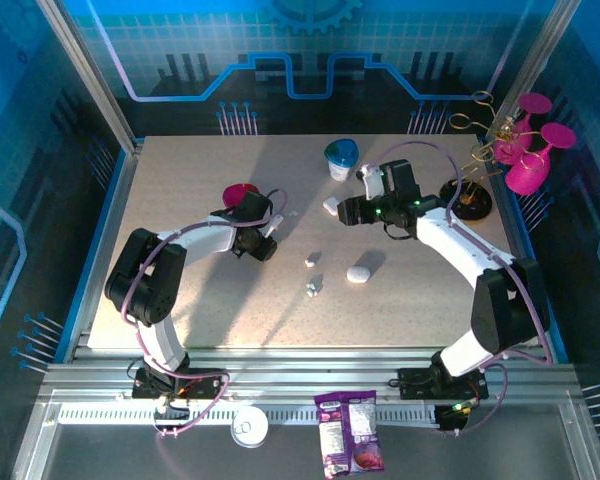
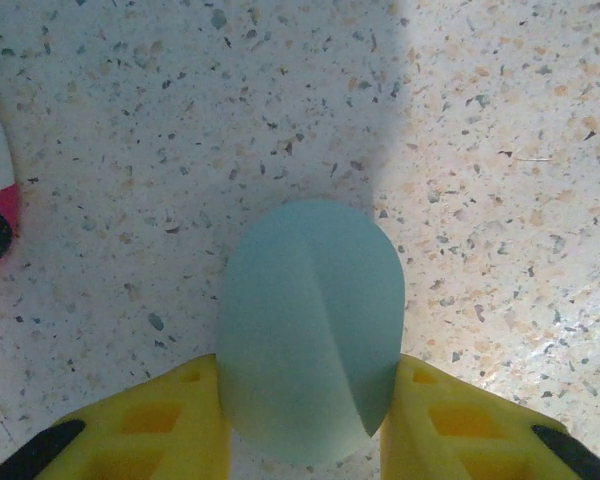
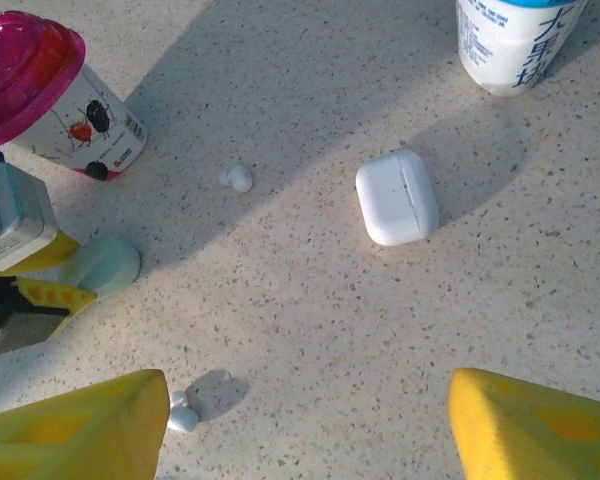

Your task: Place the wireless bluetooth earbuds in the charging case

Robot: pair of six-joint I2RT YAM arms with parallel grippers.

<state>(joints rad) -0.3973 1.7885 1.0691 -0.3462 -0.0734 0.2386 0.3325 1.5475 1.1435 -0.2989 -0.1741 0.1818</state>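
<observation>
I see the left gripper (image 2: 305, 400) clamping the closed pale green case (image 2: 310, 330). Several earbuds (image 3: 237, 178) lie loose on the table (image 1: 180, 300), outside the shut white case (image 3: 397, 197). Right gripper (image 3: 308, 400) hovers, fingers spread wide.

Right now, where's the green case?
Left wrist view: the green case sits on the table between the left end effector's fingers, touching both, near the pink-lidded cup.

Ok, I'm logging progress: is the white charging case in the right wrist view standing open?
No, the white charging case lies flat with its lid shut, only a thin seam showing.
</observation>
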